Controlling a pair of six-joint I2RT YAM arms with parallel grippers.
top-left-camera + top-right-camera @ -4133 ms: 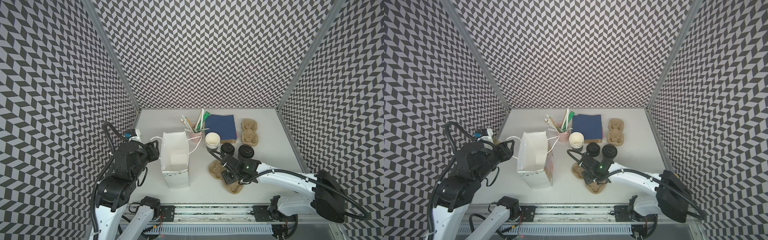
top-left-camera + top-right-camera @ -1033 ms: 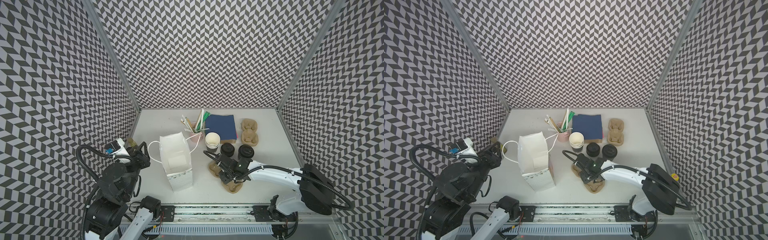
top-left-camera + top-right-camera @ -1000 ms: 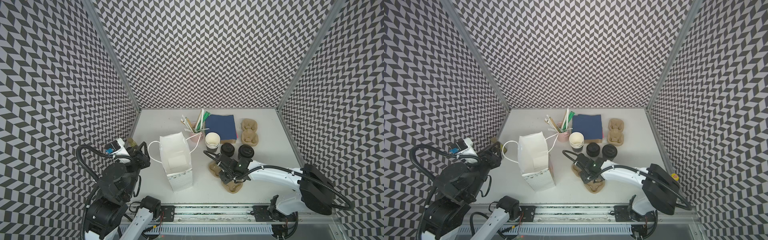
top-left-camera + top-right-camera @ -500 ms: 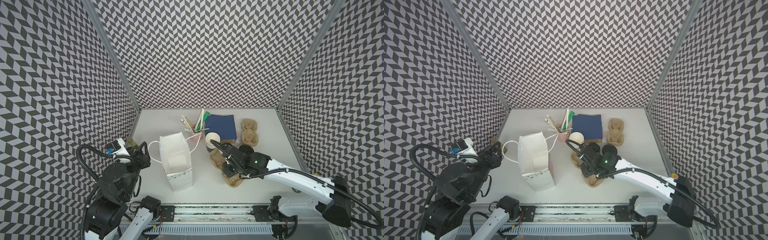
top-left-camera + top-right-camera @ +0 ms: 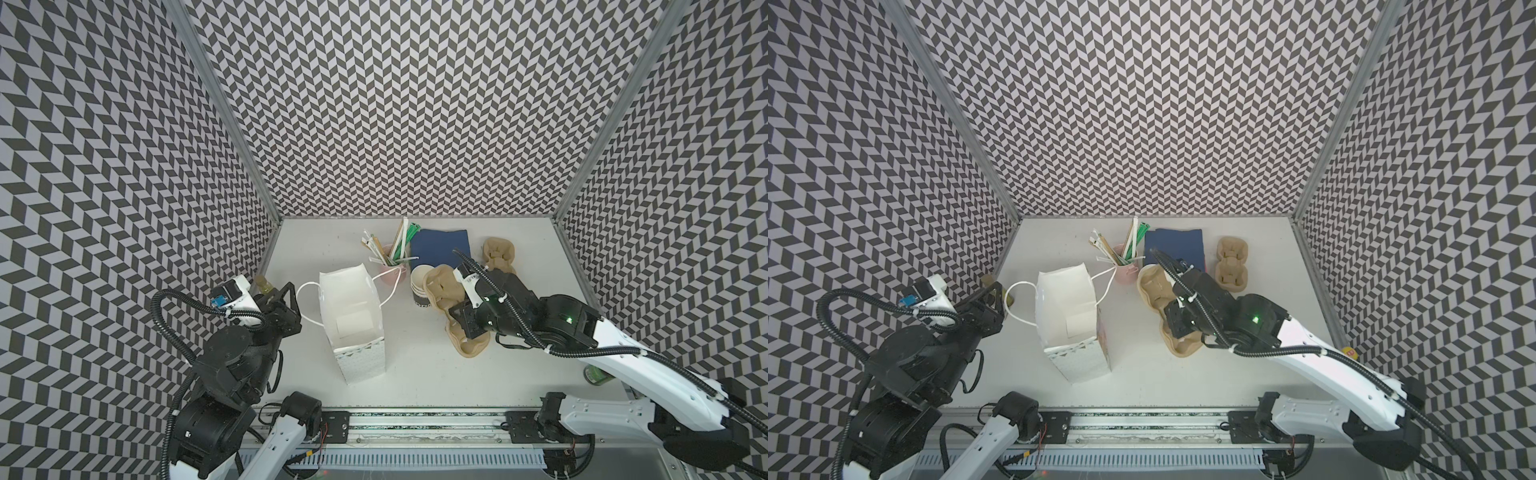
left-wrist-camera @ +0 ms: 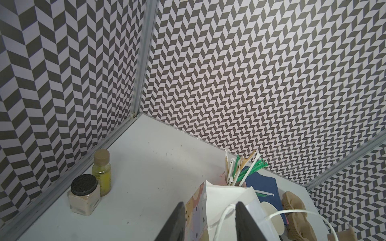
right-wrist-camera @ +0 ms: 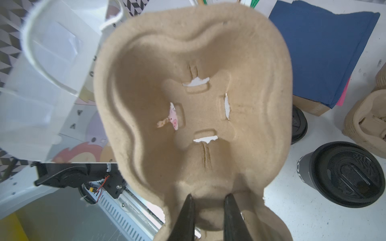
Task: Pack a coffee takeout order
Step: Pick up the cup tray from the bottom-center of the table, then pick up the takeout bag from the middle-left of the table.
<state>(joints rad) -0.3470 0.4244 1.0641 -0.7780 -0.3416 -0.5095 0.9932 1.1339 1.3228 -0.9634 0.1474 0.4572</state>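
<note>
Raised since a second ago, the carrier point(image 5: 440, 286) hangs pinched in the right gripper point(image 7: 208, 197), at three o'clock of the seemingly empty bag point(image 5: 361, 365), where the left gripper point(image 6: 210, 203) stands part-open by the handle; the lidded cup point(image 7: 342, 175) and navy napkin point(image 7: 325, 48) are not yet packed.

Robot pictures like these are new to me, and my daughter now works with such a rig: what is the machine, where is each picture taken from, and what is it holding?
Two robot arms stand at the near edge of a white table, each ending in a two-fingered gripper. Both top views look down on everything from one overhead camera pair; the other two pictures come from cameras on the arms' wrists. On the table are an open white paper bag, a stack of lidless cups, a pink cup of straws, a navy napkin, spare carriers and a dark lidded cup. The right gripper is shut on a tan two-cup carrier, held up off the table. The left gripper has its jaws apart, with the bag's handle seen between them.
</note>
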